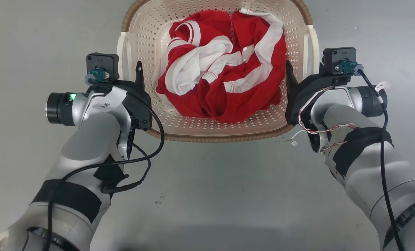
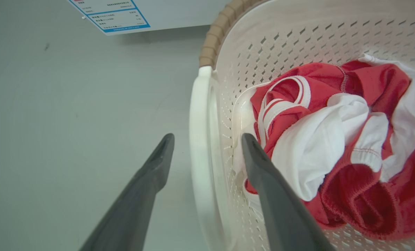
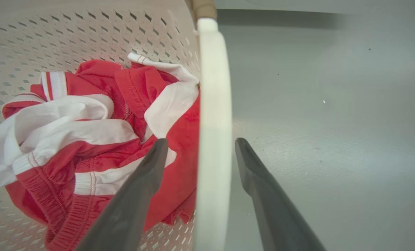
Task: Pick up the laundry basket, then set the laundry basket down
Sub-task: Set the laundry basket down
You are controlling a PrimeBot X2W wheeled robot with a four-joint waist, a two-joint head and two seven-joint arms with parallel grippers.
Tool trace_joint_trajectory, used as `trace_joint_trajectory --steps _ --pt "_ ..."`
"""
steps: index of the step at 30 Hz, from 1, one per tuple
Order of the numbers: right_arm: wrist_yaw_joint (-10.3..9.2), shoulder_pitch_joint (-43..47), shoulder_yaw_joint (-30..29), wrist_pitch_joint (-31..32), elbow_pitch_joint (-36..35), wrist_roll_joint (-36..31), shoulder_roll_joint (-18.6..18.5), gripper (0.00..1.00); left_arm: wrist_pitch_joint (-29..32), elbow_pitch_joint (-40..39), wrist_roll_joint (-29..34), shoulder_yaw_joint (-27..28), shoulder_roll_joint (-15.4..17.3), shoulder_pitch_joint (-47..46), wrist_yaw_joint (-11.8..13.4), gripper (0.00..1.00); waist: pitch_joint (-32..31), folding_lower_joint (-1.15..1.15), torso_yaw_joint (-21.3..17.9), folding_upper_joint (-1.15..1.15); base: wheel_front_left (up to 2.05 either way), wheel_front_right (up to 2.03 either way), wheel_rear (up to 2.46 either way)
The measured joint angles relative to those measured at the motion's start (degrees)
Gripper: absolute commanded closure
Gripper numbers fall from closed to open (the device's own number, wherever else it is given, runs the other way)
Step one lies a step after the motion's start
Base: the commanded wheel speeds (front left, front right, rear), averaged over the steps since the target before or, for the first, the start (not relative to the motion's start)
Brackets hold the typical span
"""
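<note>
Cream plastic under a brown rim: flanking the laundry basket [image 1: 221, 137] with both arms, over grey floor [image 1: 207, 195].
Straddling the white left handle [image 2: 199, 104] with the left gripper [image 2: 207, 138], spread wide and clamping nothing, keeping one dark finger outside the handle and the other inside the perforated wall. Straddling the white right handle [image 3: 212, 76] with the right gripper [image 3: 201, 140] likewise, released, setting one finger inside over the cloth and one outside over the floor. Holding a crumpled red and white garment [image 1: 228, 69] in the basket's hollow, heaped well below the rim. Showing a blue-bordered label [image 2: 113, 15] at the top edge of the left wrist view. Cannot tell whether sitting on the floor or hanging just above it.
</note>
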Motion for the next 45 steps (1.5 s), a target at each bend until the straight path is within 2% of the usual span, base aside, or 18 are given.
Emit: trace_joint_trajectory --steps 13,23,35,45 --pt "0.03 -0.19 -0.27 -0.91 0.54 0.02 0.05 0.0 -1.35 0.48 0.37 0.01 0.9 -0.15 0.0 0.0 -3.38 -0.01 -0.1 0.0 0.0 0.0 0.0" --pt "1.26 -0.31 -0.79 -3.12 0.64 0.02 0.09 0.0 -3.04 -0.03 0.47 0.57 1.55 0.28 -1.13 0.0 -7.45 -0.01 -0.19 -0.01 0.0 0.0 0.0" --pt "3.44 2.14 -1.65 -4.59 0.48 0.02 -0.1 0.0 -3.35 -2.89 0.44 2.0 2.01 5.55 -2.14 0.0 -14.74 -0.01 -0.66 -0.01 0.0 0.0 0.0" --pt "3.54 8.17 -4.41 -4.6 -3.21 -0.27 -0.08 0.0 -3.35 -7.66 1.63 3.86 4.36 14.71 -2.04 0.0 -21.92 -0.02 -1.32 -0.01 0.0 0.0 0.0"
